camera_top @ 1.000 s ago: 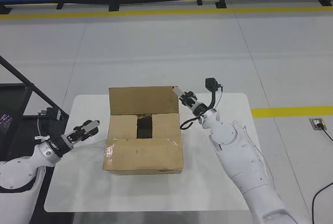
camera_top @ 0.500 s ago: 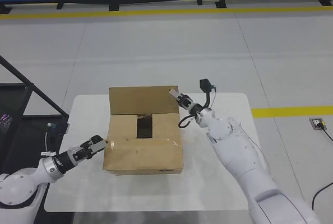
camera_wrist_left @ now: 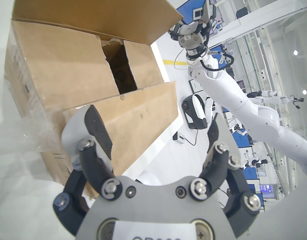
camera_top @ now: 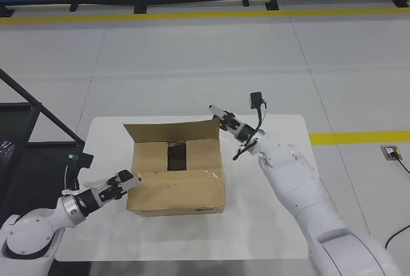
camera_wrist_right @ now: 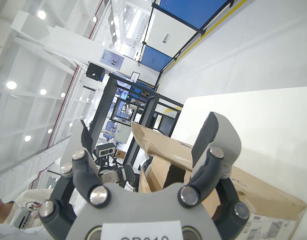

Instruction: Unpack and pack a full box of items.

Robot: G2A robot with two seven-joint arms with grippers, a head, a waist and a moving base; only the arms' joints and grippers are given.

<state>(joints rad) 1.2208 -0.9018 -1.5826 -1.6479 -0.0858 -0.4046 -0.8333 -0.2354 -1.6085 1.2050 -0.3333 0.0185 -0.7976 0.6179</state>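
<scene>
A brown cardboard box (camera_top: 177,186) stands in the middle of the white table. Its far flap (camera_top: 170,131) is tilted up, the near flap (camera_top: 177,181) lies folded over the top, and a dark gap (camera_top: 177,156) shows between the inner flaps. My right gripper (camera_top: 218,114) is open at the far flap's right corner; in the right wrist view that flap corner (camera_wrist_right: 143,136) sits between the fingers of the right gripper (camera_wrist_right: 148,136), unclamped. My left gripper (camera_top: 126,179) is open at the box's near left corner, and the left gripper (camera_wrist_left: 153,128) has one finger (camera_wrist_left: 97,128) against the near flap's end (camera_wrist_left: 133,116).
The white table (camera_top: 274,221) has bare room on both sides of the box and in front of it. A black metal frame (camera_top: 15,124) stands beyond the table's left edge. Floor with a yellow line (camera_top: 364,136) lies to the right.
The far flap has swung up from lying back to a raised tilt, with the right gripper at its corner. The left gripper has moved nearer, to the box's near left corner.
</scene>
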